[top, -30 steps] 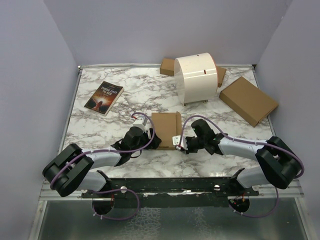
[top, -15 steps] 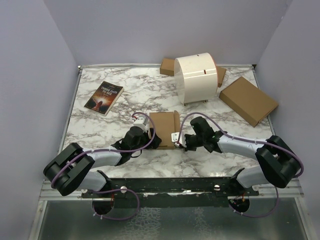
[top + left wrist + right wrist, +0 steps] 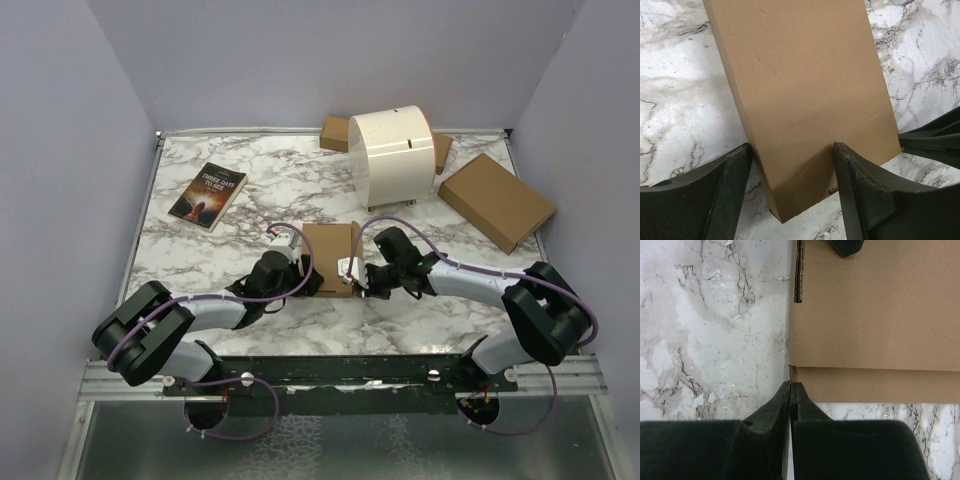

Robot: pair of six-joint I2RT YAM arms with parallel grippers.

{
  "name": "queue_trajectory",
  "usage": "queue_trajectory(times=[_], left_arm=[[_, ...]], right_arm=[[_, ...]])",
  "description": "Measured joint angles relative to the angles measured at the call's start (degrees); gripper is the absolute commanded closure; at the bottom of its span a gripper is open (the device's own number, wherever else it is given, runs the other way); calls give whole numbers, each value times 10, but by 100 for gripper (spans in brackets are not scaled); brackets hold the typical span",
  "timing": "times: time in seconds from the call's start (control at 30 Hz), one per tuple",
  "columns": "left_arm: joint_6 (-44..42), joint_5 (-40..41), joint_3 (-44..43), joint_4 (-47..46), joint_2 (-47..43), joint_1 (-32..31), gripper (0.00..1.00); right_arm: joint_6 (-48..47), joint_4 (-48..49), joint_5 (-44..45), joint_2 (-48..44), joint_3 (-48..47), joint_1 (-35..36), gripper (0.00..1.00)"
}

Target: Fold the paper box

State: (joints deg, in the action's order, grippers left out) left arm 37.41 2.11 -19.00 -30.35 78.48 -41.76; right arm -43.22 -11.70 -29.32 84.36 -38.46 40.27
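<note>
arms: left arm (image 3: 210,313), right arm (image 3: 475,285); pale grey links, black joints
cables (image 3: 386,220): purple, looped along both
gripper fingers (image 3: 860,195): matte black

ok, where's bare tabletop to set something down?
Free: marble between the book and white drum, behind the paper box; the strip in front of the book, beside the left arm; the near edge between it and the right arm. Crowded: back right, with drum, cardboard pieces and larger cardboard box; centre, left gripper and right gripper at the paper box.
</note>
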Motion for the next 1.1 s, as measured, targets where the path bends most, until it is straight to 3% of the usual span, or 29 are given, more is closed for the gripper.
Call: queue_trajectory(times=[1.1], left_arm=[[-7,-3,-16,-13,27,0,39]], right_arm=[[100,-23,0,12,-27,-3,99]])
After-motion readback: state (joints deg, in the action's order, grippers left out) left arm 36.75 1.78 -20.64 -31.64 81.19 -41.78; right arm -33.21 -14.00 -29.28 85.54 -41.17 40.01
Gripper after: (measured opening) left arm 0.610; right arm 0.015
